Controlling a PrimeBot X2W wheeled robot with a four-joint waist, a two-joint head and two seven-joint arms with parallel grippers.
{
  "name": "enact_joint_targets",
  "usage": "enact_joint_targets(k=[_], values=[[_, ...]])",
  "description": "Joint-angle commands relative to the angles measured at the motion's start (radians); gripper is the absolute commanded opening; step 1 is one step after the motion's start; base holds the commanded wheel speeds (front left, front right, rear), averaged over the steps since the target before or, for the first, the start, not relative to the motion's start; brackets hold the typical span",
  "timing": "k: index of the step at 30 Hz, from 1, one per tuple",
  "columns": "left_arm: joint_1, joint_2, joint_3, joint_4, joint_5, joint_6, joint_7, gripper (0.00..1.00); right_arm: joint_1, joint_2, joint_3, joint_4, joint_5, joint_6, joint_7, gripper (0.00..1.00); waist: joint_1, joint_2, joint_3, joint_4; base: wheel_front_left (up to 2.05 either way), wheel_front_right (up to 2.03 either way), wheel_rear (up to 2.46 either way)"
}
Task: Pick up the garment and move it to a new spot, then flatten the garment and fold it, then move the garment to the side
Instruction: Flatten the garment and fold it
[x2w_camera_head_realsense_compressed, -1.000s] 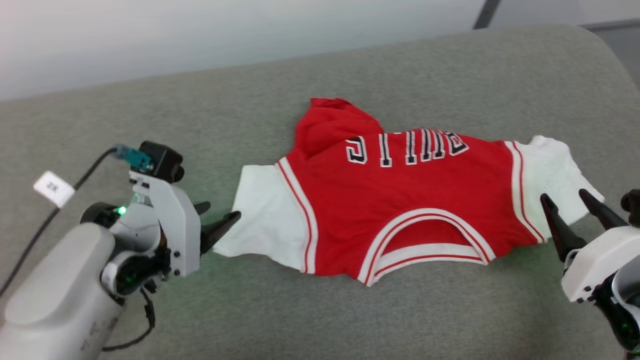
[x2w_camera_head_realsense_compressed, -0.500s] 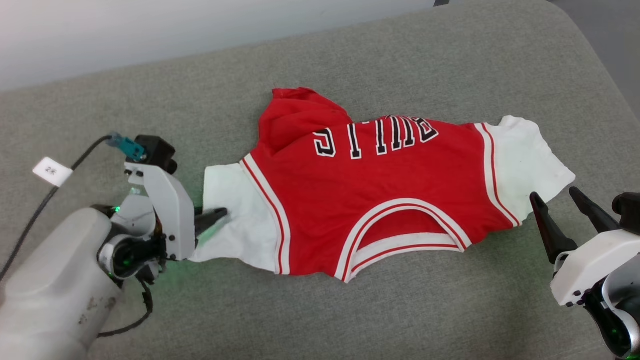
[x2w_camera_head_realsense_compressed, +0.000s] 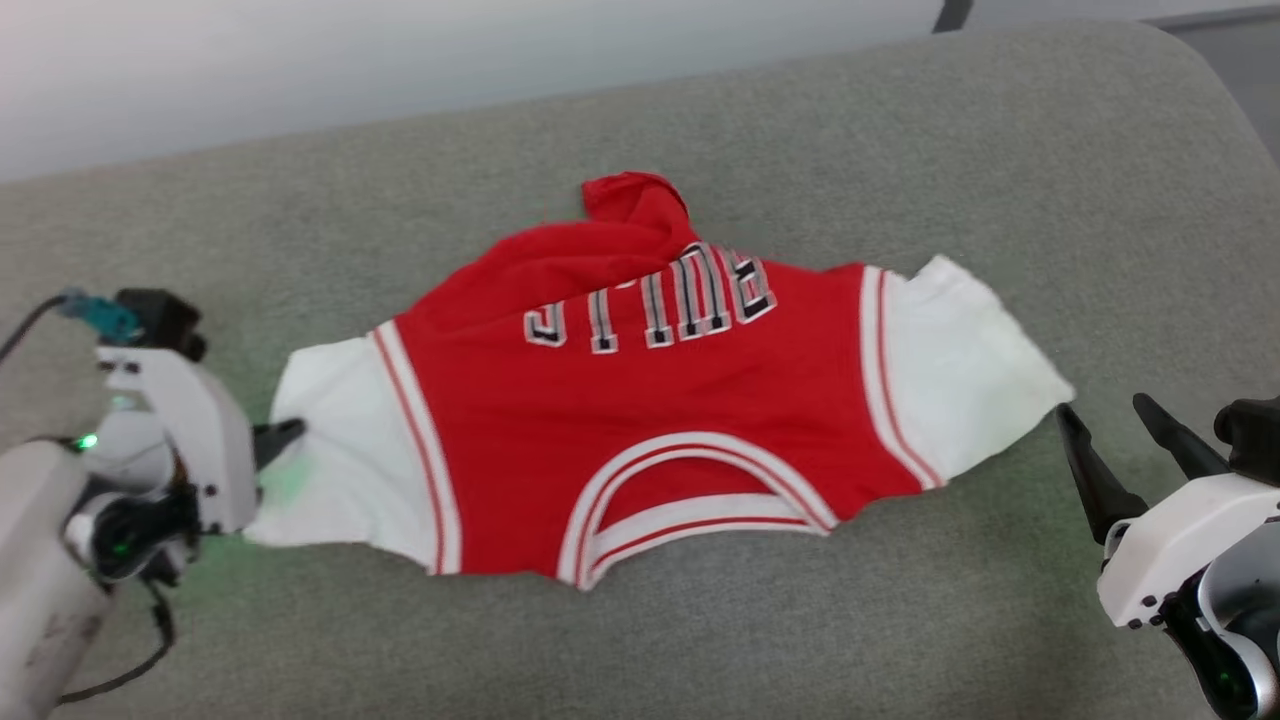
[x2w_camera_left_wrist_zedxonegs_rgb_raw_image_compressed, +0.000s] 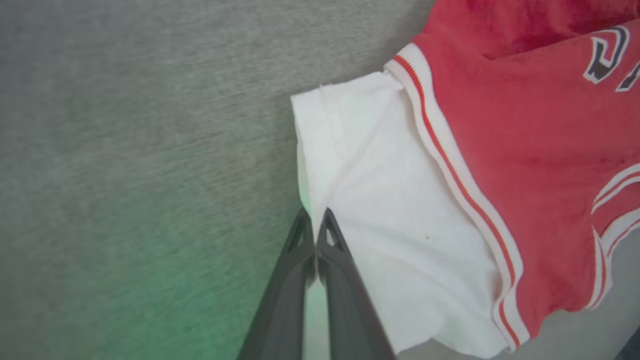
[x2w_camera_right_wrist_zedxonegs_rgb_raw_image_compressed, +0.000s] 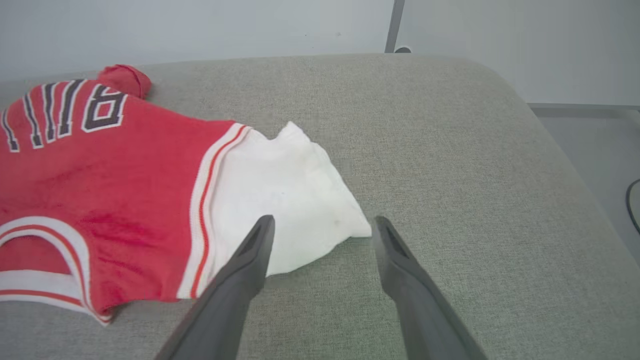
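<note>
Shirt (x2w_camera_head_realsense_compressed: 650, 400) spread on grey cushion (x2w_camera_head_realsense_compressed: 700, 640), long axis laid sleeve to sleeve between arms. Left gripper (x2w_camera_left_wrist_zedxonegs_rgb_raw_image_compressed: 315, 220) clamped tight on left sleeve edge. Right gripper (x2w_camera_right_wrist_zedxonegs_rgb_raw_image_compressed: 324, 220) spread wide, nothing held; right sleeve corner found just ahead of fingers.

Red jersey-style shirt (x2w_camera_head_realsense_compressed: 650, 420), white short sleeves, white-and-red striped trim at neck and armholes, black white-edged chest lettering upside down, spread front up across the frame's middle, neckline toward the bottom edge, hem bunched at upper centre
</note>
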Motion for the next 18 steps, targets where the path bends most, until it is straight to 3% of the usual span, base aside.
enact_joint_targets(k=[1,4,9,10,12,14,18], values=[[0.018,0.018,-0.006,0.004,-0.006,0.002,-0.01,0.0,0.006,-0.006,0.002,0.0,0.006,-0.001,0.005,1.0,0.0,-0.0001,-0.018,0.02,0.0,0.0,0.0],[0.018,0.049,-0.023,0.027,0.023,0.002,-0.032,0.0,0.01,-0.016,0.009,-0.003,0.009,-0.001,0.013,1.0,0.0,-0.0001,-0.033,0.034,0.0,0.0,0.0],[0.025,0.024,-0.049,0.017,0.013,0.002,-0.052,0.0,0.006,-0.035,0.029,-0.01,0.015,-0.001,0.03,1.0,0.0,-0.0001,-0.049,0.051,0.0,0.0,0.0],[0.023,0.021,-0.055,0.014,0.021,0.002,-0.063,0.06,0.006,-0.04,0.036,-0.011,0.014,-0.001,0.032,1.0,0.0,-0.0001,-0.051,0.055,0.0,0.0,0.0],[0.019,0.016,-0.073,0.02,0.053,0.002,-0.093,0.46,0.008,-0.055,0.059,-0.017,0.02,-0.001,0.04,1.0,0.0,-0.0001,-0.057,0.062,0.0,0.0,0.0],[0.017,0.02,-0.111,0.02,0.115,0.002,-0.131,1.0,0.002,-0.082,0.089,-0.03,0.03,-0.001,0.032,1.0,0.0,-0.0001,-0.06,0.069,0.0,0.0,0.0],[0.047,-0.013,-0.101,0.032,0.146,0.019,-0.259,1.0,0.016,-0.153,0.144,-0.053,0.052,-0.001,0.043,1.0,0.0,-0.0001,-0.069,0.102,0.0,0.0,0.0]])
